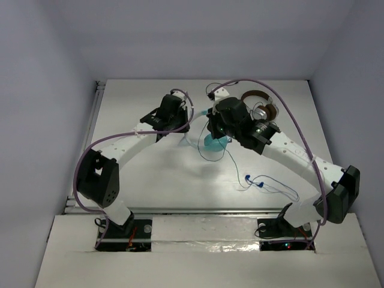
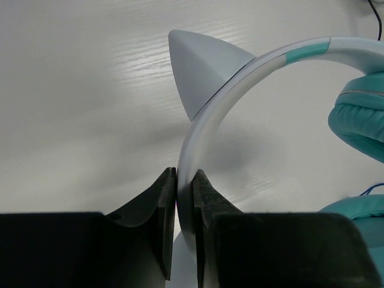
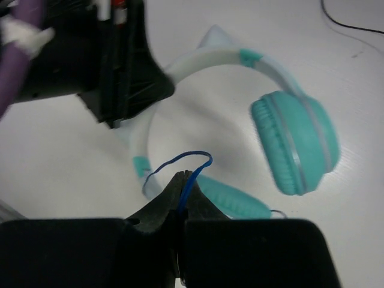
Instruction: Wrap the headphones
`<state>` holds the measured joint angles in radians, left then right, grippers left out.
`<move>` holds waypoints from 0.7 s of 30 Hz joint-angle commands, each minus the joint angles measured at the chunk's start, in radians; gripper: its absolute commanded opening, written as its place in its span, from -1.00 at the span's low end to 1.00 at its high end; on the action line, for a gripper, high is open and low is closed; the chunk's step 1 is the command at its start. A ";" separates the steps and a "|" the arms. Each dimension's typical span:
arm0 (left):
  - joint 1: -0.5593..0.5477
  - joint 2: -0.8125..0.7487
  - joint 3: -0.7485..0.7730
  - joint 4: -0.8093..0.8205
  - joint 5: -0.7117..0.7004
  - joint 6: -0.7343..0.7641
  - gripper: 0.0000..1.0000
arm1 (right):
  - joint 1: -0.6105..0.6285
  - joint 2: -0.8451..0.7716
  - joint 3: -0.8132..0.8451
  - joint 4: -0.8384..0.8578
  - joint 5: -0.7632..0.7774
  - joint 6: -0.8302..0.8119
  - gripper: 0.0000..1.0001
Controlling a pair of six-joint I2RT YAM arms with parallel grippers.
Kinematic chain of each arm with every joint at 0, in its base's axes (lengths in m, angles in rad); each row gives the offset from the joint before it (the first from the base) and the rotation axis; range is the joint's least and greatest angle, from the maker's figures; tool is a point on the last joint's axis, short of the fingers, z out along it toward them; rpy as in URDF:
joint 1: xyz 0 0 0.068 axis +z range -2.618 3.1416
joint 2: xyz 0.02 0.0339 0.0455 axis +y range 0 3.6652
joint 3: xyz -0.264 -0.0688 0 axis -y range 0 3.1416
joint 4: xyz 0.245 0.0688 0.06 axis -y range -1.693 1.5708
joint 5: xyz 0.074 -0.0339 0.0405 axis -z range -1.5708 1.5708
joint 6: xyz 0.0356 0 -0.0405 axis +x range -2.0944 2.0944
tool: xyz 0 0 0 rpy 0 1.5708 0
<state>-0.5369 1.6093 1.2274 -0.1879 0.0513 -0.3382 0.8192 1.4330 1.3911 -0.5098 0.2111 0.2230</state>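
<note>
Teal on both round earcups of the headphones (image 3: 292, 143), a thin grey ring round each. Pale translucent white along the headband (image 2: 240, 75), broken by short teal patches; the same pale grey-white on its pointed cat ear (image 2: 201, 66). Deep blue for the thin cable (image 3: 180, 161). Matte black on the left tool (image 2: 184, 183) and the right tool (image 3: 180, 187). White desk (image 2: 78, 90), faint wood-grain streaks. Far right, brown and silver on the other headphones (image 1: 263, 109). White links, black joints on the arms (image 1: 294, 155); purple hose (image 3: 13, 72).

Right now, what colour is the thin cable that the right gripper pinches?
Blue; the cable in the right gripper shows best in the right wrist view.
</note>
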 commanded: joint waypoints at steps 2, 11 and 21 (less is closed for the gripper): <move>-0.006 -0.049 0.009 0.012 0.090 0.025 -1.00 | -0.071 -0.045 0.029 0.031 0.016 -0.037 -1.00; -0.017 -0.077 -0.009 -0.079 0.151 0.151 -1.00 | -0.104 -0.025 0.057 0.022 0.136 -0.077 -1.00; -0.017 -0.106 -0.019 -0.094 0.300 0.235 -1.00 | -0.123 0.014 0.042 0.022 0.201 -0.096 -1.00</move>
<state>-0.5488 1.5810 1.2041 -0.3138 0.2310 -0.1291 0.7086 1.4364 1.4040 -0.5163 0.3714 0.1493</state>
